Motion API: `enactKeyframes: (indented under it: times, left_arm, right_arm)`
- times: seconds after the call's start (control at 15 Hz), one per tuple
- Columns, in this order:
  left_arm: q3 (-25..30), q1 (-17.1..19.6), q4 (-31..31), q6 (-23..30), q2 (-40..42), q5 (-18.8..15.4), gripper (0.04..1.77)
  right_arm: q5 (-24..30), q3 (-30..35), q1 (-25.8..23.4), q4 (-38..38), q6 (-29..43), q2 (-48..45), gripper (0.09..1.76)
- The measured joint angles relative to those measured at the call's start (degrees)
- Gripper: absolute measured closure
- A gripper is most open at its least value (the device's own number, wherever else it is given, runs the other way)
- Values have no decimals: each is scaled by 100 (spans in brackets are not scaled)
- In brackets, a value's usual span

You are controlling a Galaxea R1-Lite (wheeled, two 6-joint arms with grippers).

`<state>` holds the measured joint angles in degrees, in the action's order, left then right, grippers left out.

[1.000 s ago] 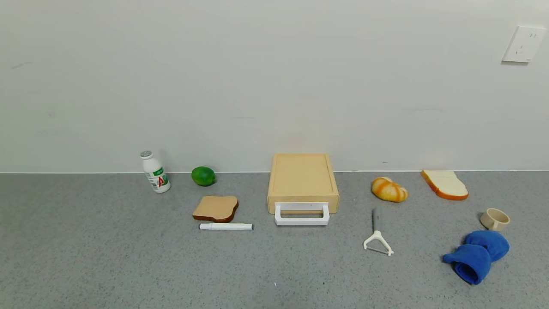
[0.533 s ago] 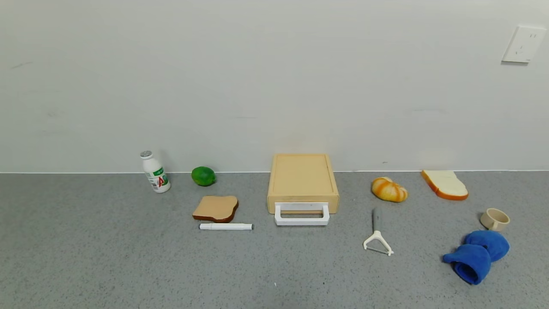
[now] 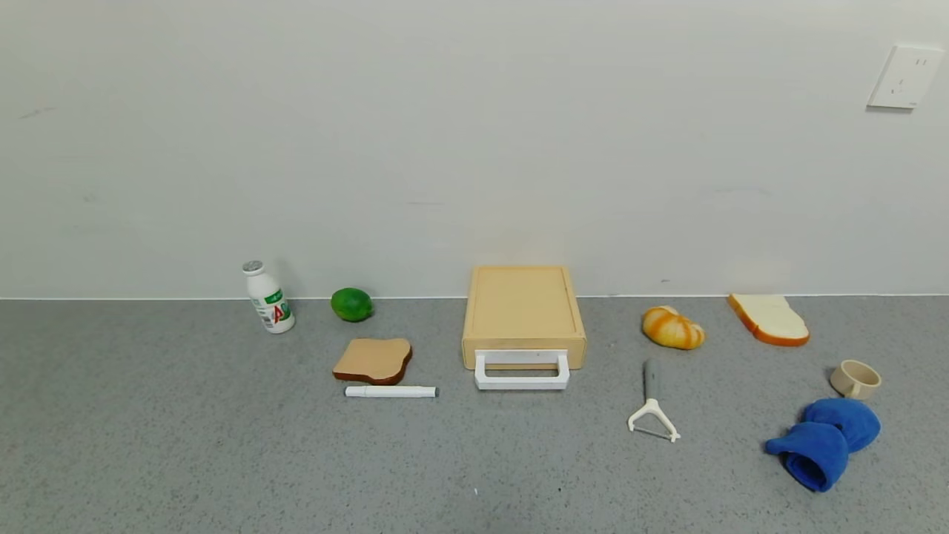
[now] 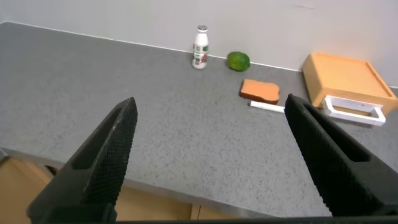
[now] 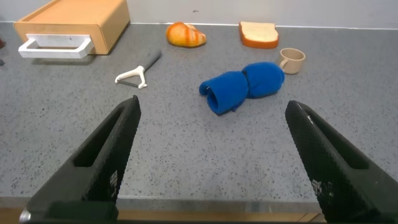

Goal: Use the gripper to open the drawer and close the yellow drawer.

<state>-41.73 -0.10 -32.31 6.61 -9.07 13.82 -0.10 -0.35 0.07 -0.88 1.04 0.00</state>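
The pale yellow-tan drawer unit [image 3: 523, 311] stands against the wall at the middle of the grey counter, shut, with its white loop handle [image 3: 522, 371] facing me. It also shows in the left wrist view [image 4: 347, 87] and the right wrist view [image 5: 73, 26]. Neither arm shows in the head view. My left gripper [image 4: 211, 155] is open and empty over the counter's front edge, far from the drawer. My right gripper [image 5: 211, 155] is open and empty near the front edge, before the blue cloth [image 5: 242, 87].
Left of the drawer are a toast slice [image 3: 373, 360], a white marker [image 3: 391, 391], a green lime [image 3: 351, 304] and a small white bottle [image 3: 268, 297]. Right of it are a peeler [image 3: 652, 411], a croissant [image 3: 672, 327], a white bread slice [image 3: 769, 319], a cup [image 3: 855, 379] and the blue cloth [image 3: 824, 441].
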Motion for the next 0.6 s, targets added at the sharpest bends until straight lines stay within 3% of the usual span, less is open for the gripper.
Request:
enactKeyframes:
  times: [0.13,0.6]
  left_arm:
    - [494,5,397,-88,395,-280,10]
    - [3372,10,3539,-269,883,-945,9]
  right_arm:
    - [2,0,0,-2,1,0,14]
    - [0,0,0,0,0,0,14]
